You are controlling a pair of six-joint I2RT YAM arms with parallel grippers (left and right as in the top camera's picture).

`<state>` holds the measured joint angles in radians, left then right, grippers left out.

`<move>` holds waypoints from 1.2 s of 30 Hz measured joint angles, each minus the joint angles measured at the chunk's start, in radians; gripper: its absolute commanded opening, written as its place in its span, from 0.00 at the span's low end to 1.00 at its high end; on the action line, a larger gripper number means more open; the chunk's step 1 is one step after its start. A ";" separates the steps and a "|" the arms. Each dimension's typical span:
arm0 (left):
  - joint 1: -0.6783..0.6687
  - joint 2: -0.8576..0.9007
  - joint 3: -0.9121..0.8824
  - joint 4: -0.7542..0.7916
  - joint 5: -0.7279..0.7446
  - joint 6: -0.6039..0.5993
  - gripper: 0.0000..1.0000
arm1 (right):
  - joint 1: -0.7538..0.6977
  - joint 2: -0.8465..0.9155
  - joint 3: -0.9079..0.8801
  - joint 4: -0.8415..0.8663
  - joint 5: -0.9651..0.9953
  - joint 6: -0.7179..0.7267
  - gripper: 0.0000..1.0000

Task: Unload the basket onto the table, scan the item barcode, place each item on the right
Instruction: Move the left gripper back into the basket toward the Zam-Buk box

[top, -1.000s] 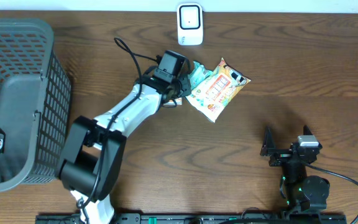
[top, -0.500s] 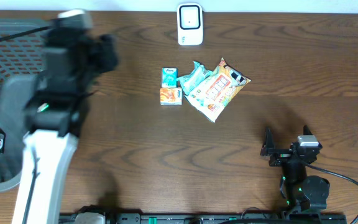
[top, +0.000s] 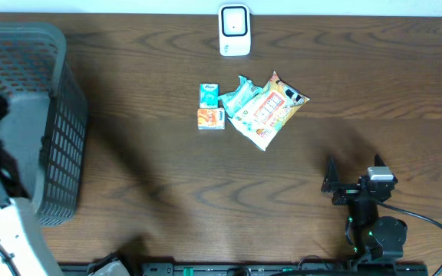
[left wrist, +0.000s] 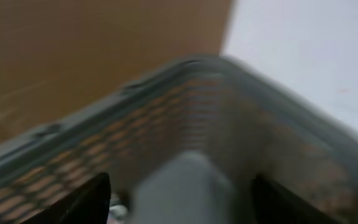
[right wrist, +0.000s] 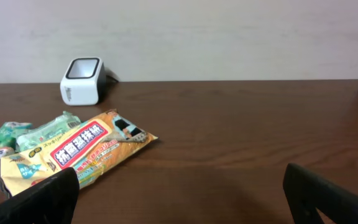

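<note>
Soft, even light; the left wrist view of the basket (left wrist: 185, 106) is smeared, apparently by motion.

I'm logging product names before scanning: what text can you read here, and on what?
Orange snack packet: white characters on a red band, too blurred to quote.
Green packets: print too small to read.
White scanner: faint mark on its side, unreadable.
Small cartons: print too small to read.
No text reads plainly.

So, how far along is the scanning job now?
Done: no finished scan shows. In hand: the left gripper hangs open over the basket. Left: snack bag, green packet, teal box and orange box lie below the scanner; right gripper waits open.
</note>
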<state>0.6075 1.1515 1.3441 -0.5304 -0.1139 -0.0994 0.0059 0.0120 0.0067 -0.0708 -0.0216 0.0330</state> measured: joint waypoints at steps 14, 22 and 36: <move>0.158 0.289 0.000 -0.196 -0.005 0.453 0.75 | 0.000 0.000 0.000 0.000 0.000 0.000 0.99; 0.158 0.394 0.000 -0.223 -0.084 0.595 0.51 | 0.000 0.000 0.000 0.000 0.000 0.000 0.99; 0.157 0.506 -0.002 -0.220 -0.133 0.624 0.58 | 0.000 0.000 0.000 0.000 0.000 0.000 0.99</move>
<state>0.7647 1.6577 1.3418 -0.7509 -0.2470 0.5251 0.0059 0.0120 0.0067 -0.0708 -0.0219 0.0330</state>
